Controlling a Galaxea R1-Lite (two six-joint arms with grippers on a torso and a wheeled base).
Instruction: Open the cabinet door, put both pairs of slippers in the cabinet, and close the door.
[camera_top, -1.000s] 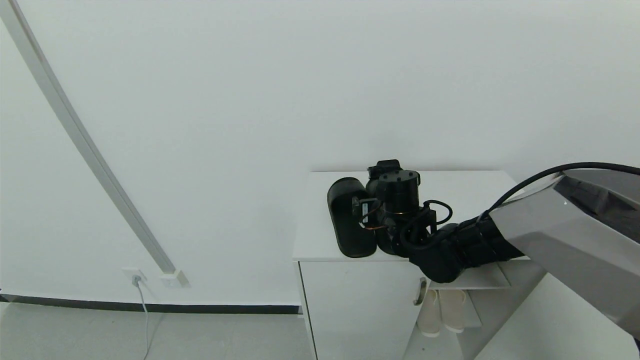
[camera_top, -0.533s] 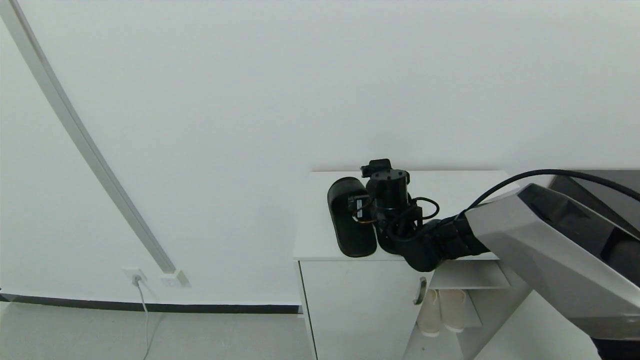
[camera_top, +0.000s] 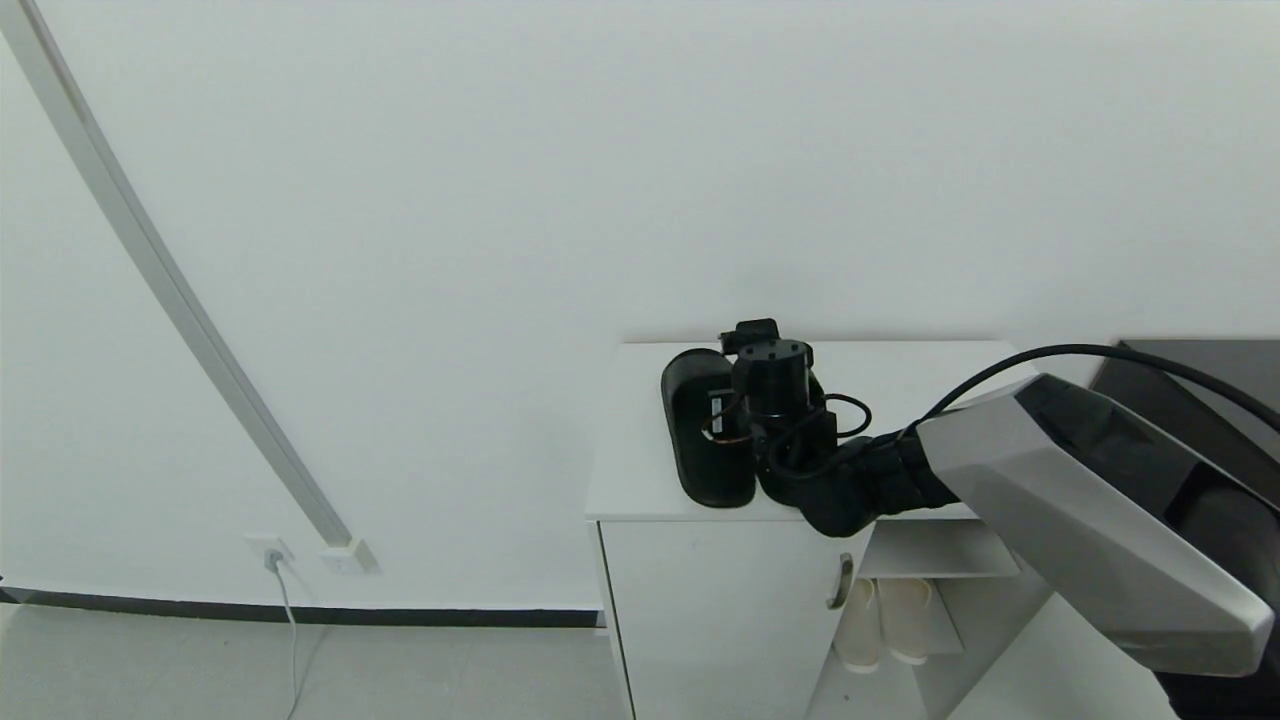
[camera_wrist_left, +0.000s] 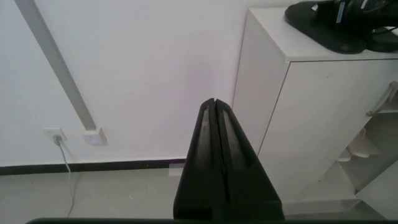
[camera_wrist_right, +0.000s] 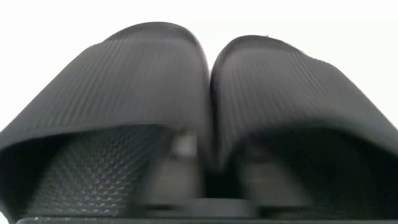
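Pressing shut w/ no gap, left gripper was held low, well apart from cabinet. White slippers were seen on a lower shelf, partly hidden by the shelf above. Black slippers, ribbed straps, were set touching on cabinet top near front-left edge. Right gripper was at them; its grip couldn't be told.

You get bright, flat, diffuse room light in the head view: the white wall is evenly lit, and the only shade is soft-edged, inside the open side of the cabinet. Watch for edge distortion there, as the baseboard bows into a curve. In the right wrist view the black slippers sit dark against a blown-out white background.
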